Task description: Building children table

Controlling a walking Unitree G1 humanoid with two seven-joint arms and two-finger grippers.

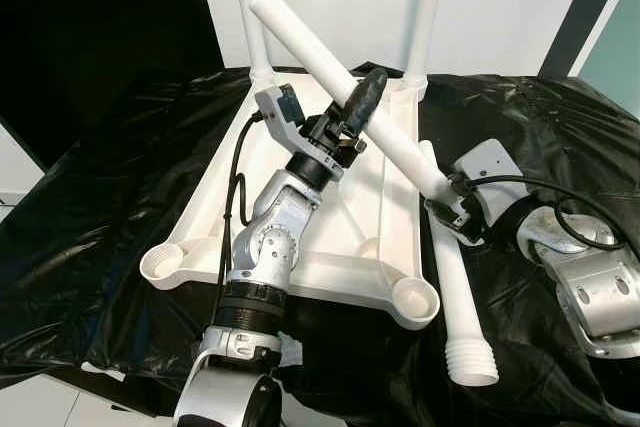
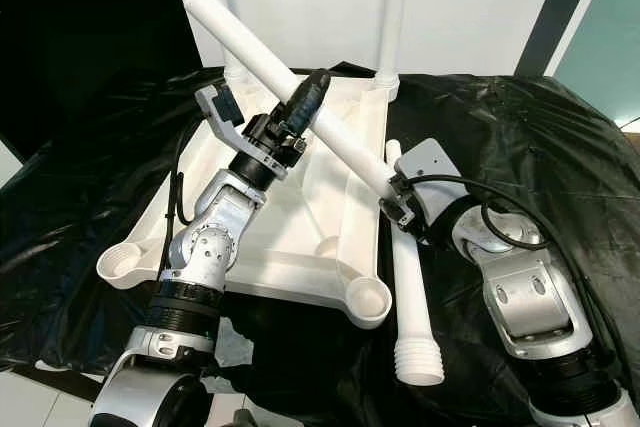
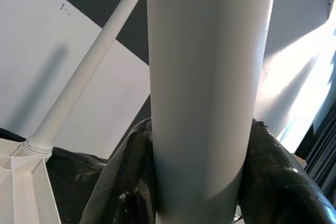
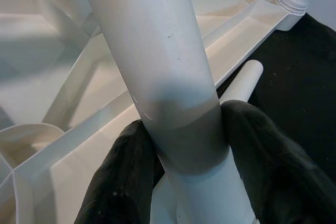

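Smooth white plastic tubing forms the table leg (image 1: pixel 330 67), held slanting above the upturned tabletop (image 1: pixel 300 247), a ribbed white tray-like shell with round corner sockets. The left gripper (image 1: pixel 362 97) reaches up from a bent silver arm and clamps the leg's middle; the right gripper (image 2: pixel 395 199) clenches its lower end. Another leg (image 2: pixel 412 297) with a ridged end lies beside the tabletop on crinkled black sheeting (image 1: pixel 120 207). Two legs (image 1: pixel 425 7) stand upright in the far sockets.
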